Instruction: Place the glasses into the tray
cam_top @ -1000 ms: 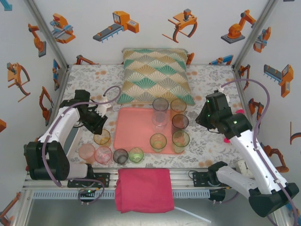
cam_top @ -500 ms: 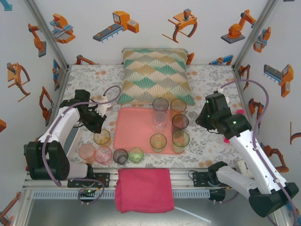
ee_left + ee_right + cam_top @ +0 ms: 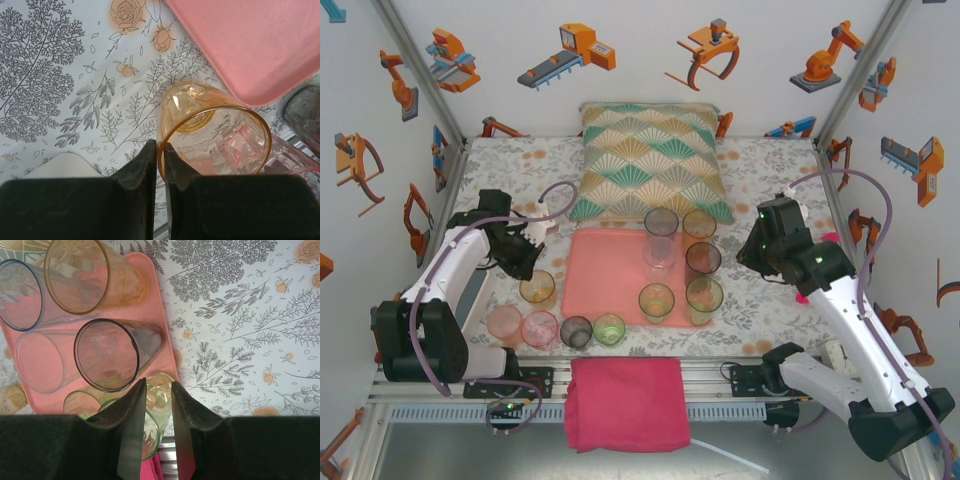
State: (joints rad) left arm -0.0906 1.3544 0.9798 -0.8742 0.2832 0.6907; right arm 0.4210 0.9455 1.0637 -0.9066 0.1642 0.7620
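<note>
We see our left hand (image 3: 160, 150) pinched almost closed on an amber glass (image 3: 200, 107) at its rim, that glass on the table (image 3: 760, 160) toward its left edge, just beside the mid-table tray (image 3: 605, 270), our right hand (image 3: 158, 385) slightly open, empty, above other glasses (image 3: 656, 300) in the tray

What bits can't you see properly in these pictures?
- Left wrist view: the pink glass is cut off by the right edge, and its near part is behind the left gripper, which pinches the amber glass.
- Left wrist view: the grey glass is cut off by the right edge.
- Right wrist view: a green glass is half hidden behind the right gripper.
- Right wrist view: the blue glass is cut off by the left edge.
</note>
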